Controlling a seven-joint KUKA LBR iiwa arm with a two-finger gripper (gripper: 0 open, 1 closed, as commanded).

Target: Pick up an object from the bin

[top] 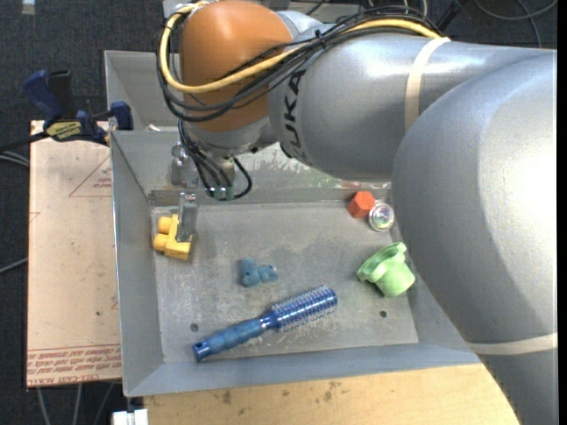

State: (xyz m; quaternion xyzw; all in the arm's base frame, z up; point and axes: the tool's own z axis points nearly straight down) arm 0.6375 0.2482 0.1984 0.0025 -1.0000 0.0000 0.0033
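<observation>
My gripper (187, 229) reaches down at the far left of the bin, under the orange wrist cover. One grey finger stands right against a small yellow block piece (170, 239) that lies by the left wall. Whether a second finger is on the block's other side is hidden. A small blue lumpy piece (256, 273) lies a little to the right on the bin floor. A blue hairbrush (267, 322) lies slantwise near the front edge.
A green cup-like plastic piece (387, 270) rests at the right side. An orange block (361, 204) and a small shiny round thing (381, 216) sit by the back right wall. The big grey arm covers the bin's right and back.
</observation>
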